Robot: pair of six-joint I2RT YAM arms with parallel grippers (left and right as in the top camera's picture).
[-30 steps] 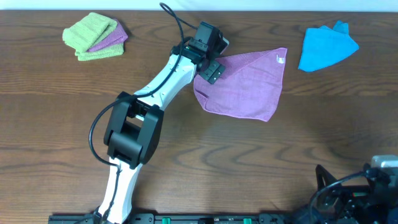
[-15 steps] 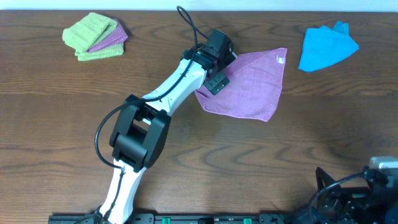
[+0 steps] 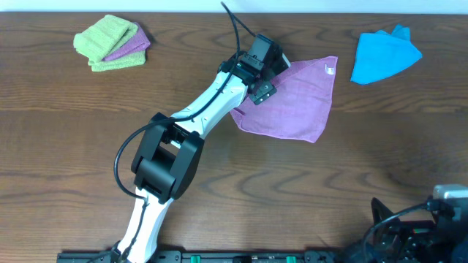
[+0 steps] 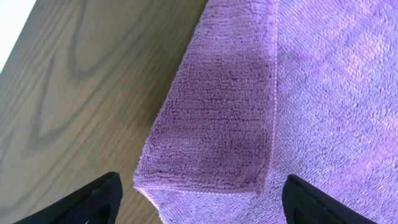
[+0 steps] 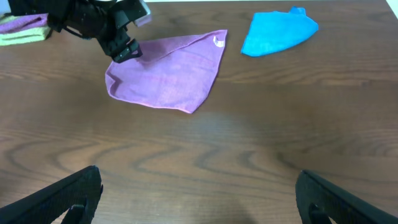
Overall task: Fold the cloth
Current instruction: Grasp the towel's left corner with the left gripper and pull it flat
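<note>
The purple cloth [image 3: 296,102] lies flat on the table at the back middle, its small white tag [image 3: 330,70] at the far right corner. Its left edge is turned over in a narrow folded flap [image 4: 217,124]. It also shows in the right wrist view [image 5: 168,71]. My left gripper [image 3: 263,80] is open above the cloth's left side, its two fingertips [image 4: 202,202] spread wide either side of the flap, holding nothing. My right gripper [image 5: 198,199] is open and empty over bare table at the front right, far from the cloth.
A bright blue cloth [image 3: 385,53] lies crumpled at the back right. A stack of lime-green and purple folded cloths [image 3: 111,42] sits at the back left. The table's far edge runs just behind the cloths.
My left arm has moved right, farther over the cloth's left edge. The cloth and the right arm have not moved.
</note>
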